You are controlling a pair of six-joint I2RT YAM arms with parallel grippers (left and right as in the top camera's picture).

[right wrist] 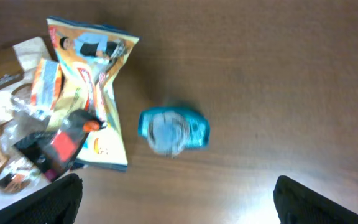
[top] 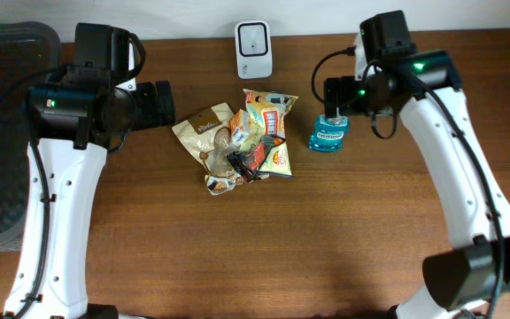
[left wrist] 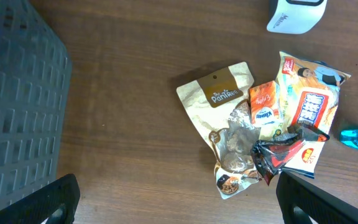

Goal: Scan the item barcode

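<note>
Right gripper (right wrist: 179,200) jaws apart, blue pack (right wrist: 174,129) lying free just ahead of them. Left gripper (left wrist: 179,200) jaws apart; snack pile (left wrist: 260,124) ahead-right, crate (left wrist: 17,106) ahead-left.

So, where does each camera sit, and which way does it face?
Overhead: above the table, facing down; pile, scanner, blue pack; left arm and right arm show.
Left wrist: on the left arm, facing down at pile and basket; left fingers at bottom corners.
Right wrist: on the right arm, facing down at blue pack; right fingers at bottom corners.
Shared: all see pile and blue pack.
</note>
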